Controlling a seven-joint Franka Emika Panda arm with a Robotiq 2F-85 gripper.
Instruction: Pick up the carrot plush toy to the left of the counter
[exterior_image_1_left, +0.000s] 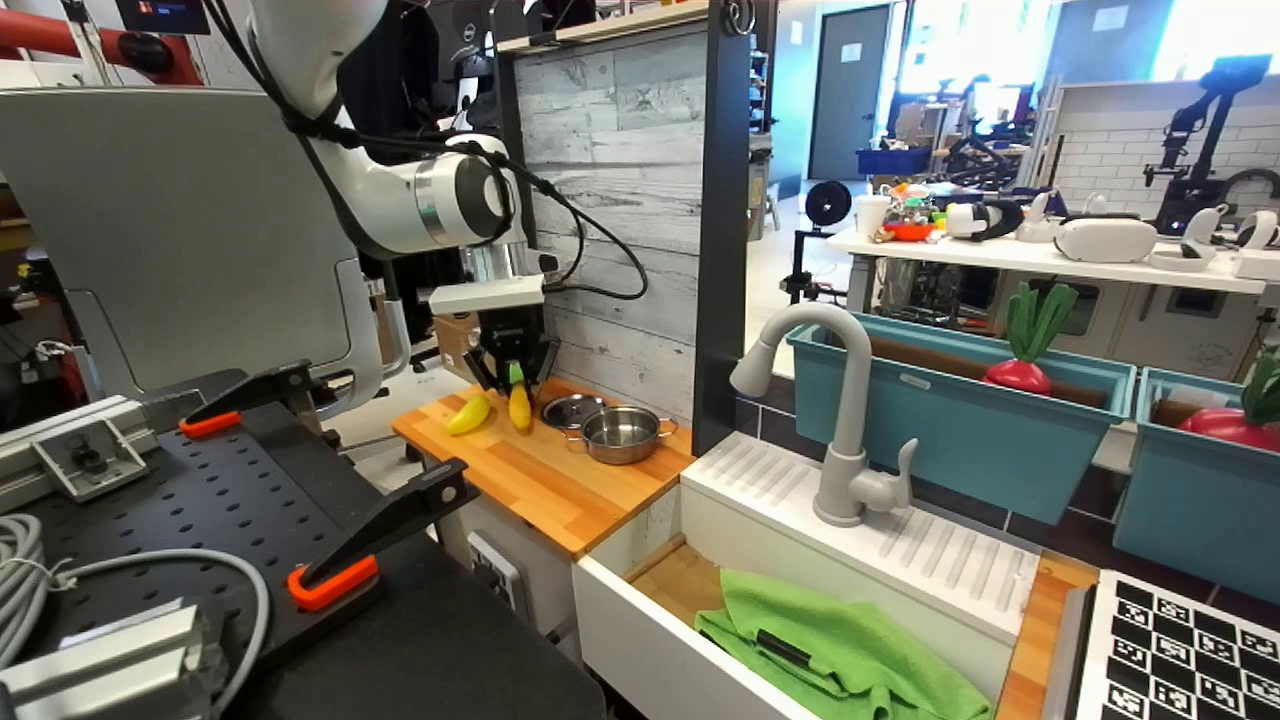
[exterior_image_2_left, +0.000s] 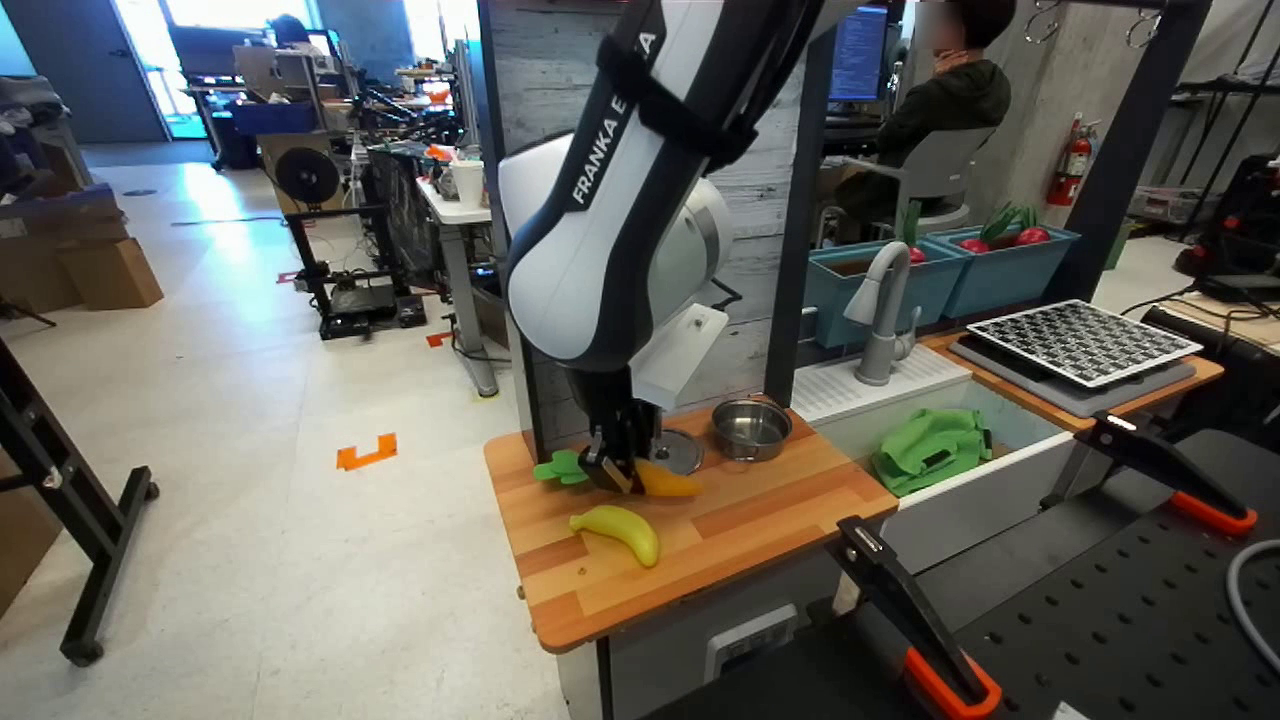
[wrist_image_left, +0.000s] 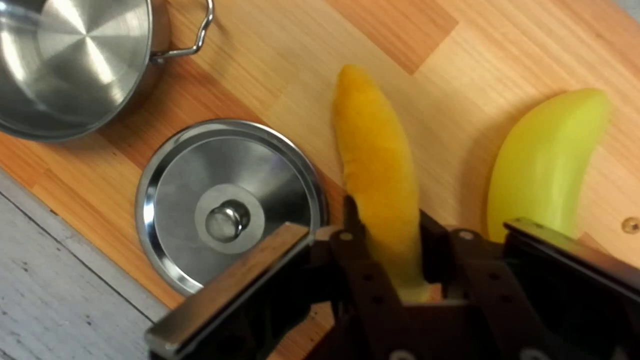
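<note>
Wooden strips in orange and tan make up the counter (exterior_image_1_left: 570, 490), which is backed by a grey plank wall (exterior_image_1_left: 620, 200); in an exterior view the white sink (exterior_image_1_left: 650, 640) is located at 4 o'clock from the counter. Both fingers (wrist_image_left: 350, 252) of the gripper (wrist_image_left: 392, 230) are parted only as far as the body between them allows: the dark pads (wrist_image_left: 434, 240) bear on the two flanks of the carrot (wrist_image_left: 375, 150), pinching it through the rear part. The carrot is long and soft-looking, orange toward the front and yellower toward the gripper, slightly bowed, and tapered to a rounded tip. Green leaves (exterior_image_2_left: 562, 467) finish the rear end; in an exterior view they extend from the gripper to 9 o'clock, and the tip points to just past 3 o'clock. In the wrist view the long axis runs from between 5 and 6 o'clock at the gripper to between 11 and 12 o'clock at the tip. Location of the carrot, same view: the banana (wrist_image_left: 545, 165) is at 3 o'clock from it, the lid (wrist_image_left: 230, 197) is just beside it at 9 o'clock, and the pot (wrist_image_left: 80, 65) is farther off at 10 o'clock. The counter lies beneath all four; whether the carrot rests on this surface or is raised clear cannot be determined.
</note>
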